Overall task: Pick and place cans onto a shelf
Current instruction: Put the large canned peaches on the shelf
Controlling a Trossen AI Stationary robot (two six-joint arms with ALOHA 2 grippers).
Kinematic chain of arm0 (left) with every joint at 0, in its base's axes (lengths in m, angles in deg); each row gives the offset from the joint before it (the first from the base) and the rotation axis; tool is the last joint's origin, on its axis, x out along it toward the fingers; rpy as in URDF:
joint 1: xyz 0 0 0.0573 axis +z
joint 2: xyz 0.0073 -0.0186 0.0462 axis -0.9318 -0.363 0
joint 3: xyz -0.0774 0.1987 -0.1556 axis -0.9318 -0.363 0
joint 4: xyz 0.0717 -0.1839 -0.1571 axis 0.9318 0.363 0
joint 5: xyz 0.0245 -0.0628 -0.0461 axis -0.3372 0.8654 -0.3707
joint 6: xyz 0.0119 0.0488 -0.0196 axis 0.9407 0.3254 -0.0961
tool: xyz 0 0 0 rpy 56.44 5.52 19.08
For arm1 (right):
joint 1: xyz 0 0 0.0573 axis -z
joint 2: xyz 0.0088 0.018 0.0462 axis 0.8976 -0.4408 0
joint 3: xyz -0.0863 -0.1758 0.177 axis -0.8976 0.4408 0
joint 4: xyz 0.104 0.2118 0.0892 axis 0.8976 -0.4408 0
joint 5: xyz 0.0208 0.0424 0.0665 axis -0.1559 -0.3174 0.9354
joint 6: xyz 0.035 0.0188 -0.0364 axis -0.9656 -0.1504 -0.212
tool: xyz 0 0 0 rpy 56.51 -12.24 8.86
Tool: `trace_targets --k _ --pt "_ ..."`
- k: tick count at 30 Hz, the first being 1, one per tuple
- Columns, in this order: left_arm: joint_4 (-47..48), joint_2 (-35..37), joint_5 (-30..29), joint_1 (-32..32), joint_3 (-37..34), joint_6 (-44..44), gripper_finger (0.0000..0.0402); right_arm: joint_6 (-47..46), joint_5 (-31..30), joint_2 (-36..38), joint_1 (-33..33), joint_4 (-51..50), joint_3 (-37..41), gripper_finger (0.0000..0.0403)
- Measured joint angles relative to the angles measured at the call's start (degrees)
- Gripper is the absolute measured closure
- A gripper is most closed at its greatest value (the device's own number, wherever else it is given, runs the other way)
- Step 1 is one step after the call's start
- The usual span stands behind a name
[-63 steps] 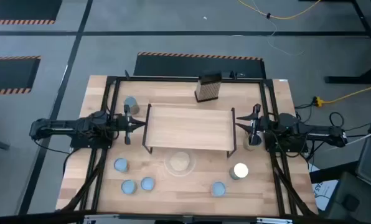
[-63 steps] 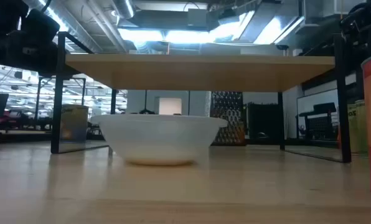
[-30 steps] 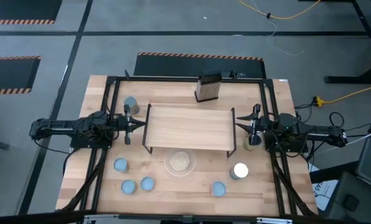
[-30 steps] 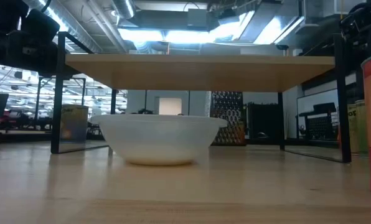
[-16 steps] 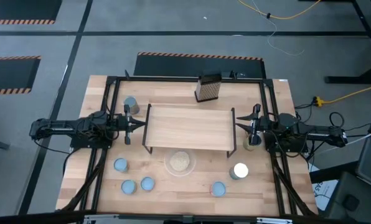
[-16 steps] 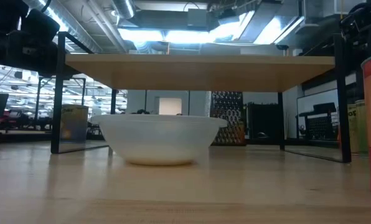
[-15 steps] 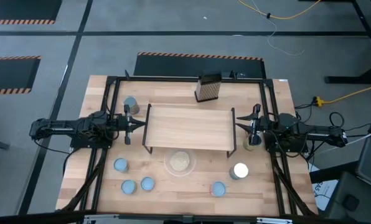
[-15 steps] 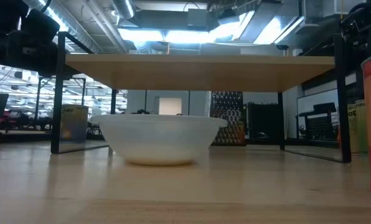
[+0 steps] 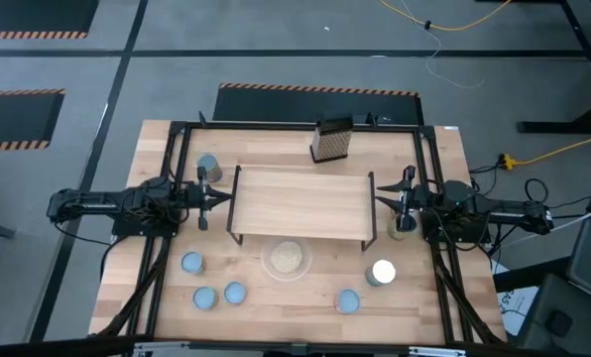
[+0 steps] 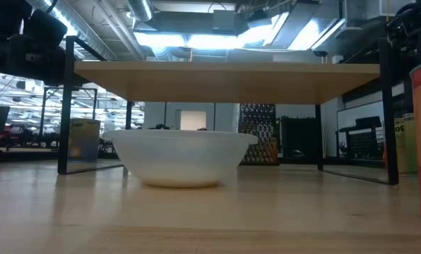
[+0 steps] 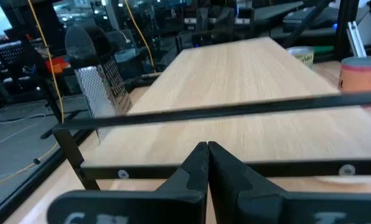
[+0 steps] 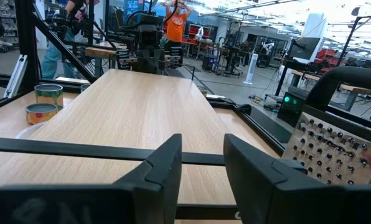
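Note:
The shelf (image 9: 300,203), a light-wood board on a thin black frame, stands mid-table on its legs; its top is bare. Short blue-topped cans stand on the table at the near left (image 9: 191,263) (image 9: 205,297) (image 9: 235,292), near right (image 9: 347,300) and far left (image 9: 208,165). A taller silver-topped can (image 9: 382,272) stands at the near right, and another can (image 9: 403,223) shows beside my right arm. My left gripper (image 9: 221,198) is shut and empty at the shelf's left end (image 11: 207,149). My right gripper (image 9: 378,201) is open and empty at the shelf's right end (image 12: 201,152).
A round white dish (image 9: 287,258) with beige contents stands in front of the shelf; it fills the middle of the low view (image 10: 181,156). A dark box grater (image 9: 332,141) stands behind the shelf. Black rails (image 9: 167,248) run along the table's sides. People show in the room beyond (image 12: 173,18).

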State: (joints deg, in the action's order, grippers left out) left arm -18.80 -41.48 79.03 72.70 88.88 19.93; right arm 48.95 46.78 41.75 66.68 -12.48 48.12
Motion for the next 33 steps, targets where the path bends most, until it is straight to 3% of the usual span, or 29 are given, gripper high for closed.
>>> trace_targets --k 10,22,33 --pt "-3.8 -0.1 -7.0 0.0 0.5 -2.1 0.0398 0.0 0.0 0.0 0.0 0.0 0.0 0.0279" --pt "-6.3 0.1 -9.4 0.0 2.5 -3.6 0.0322 0.0 0.0 0.0 0.0 0.0 0.0 0.0279" --pt "-23.7 0.1 -9.3 0.0 2.5 -3.4 0.0302 0.0 0.0 0.0 0.0 0.0 0.0 0.0279"
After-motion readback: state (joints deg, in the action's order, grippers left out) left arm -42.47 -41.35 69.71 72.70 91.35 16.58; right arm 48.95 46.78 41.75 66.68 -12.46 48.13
